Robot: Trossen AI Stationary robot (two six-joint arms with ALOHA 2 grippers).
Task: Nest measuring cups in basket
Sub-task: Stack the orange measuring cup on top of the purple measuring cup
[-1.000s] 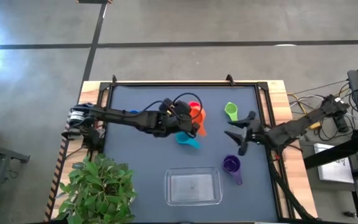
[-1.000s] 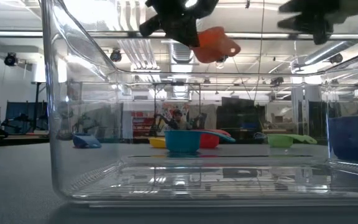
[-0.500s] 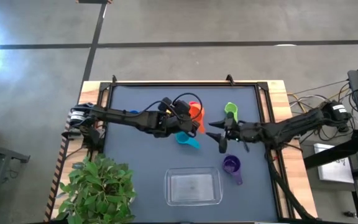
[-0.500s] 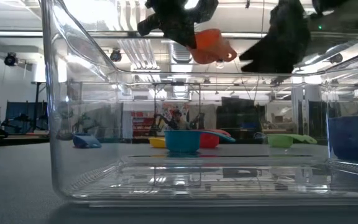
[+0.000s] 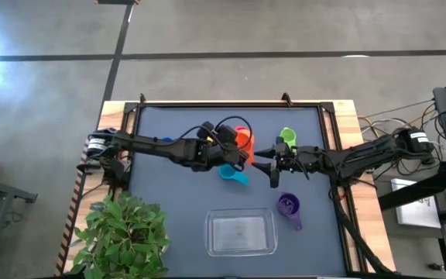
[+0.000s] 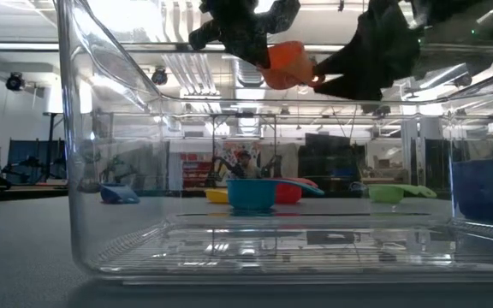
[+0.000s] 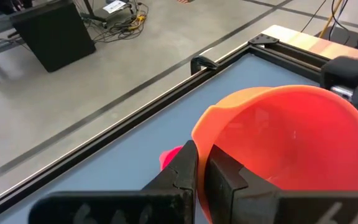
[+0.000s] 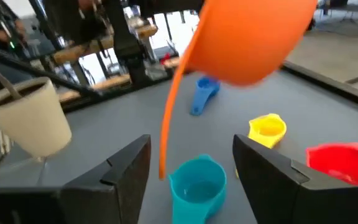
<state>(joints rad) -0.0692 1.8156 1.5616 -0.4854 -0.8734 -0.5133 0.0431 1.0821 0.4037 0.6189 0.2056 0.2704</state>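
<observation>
1. High view: left gripper (image 5: 237, 153) is clamped on the orange cup (image 5: 245, 142) mid-table, and the right gripper (image 5: 272, 165), fingers apart, is right beside it. Basket (image 5: 241, 233) sits at the near edge.
2. Low view: cup (image 6: 288, 65) hangs high, so a sloppy handover probably drops it.
3. Left wrist: only the cup's rim is pinched, so it could twist.
4. Right wrist: teal cup (image 8: 197, 183) sits below and might get hit.

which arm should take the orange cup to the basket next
Right, probably. The left hand holds the orange cup in the air, and the right hand is open right beside it, as for a handover. From there the right arm has the more direct path to the basket.
</observation>
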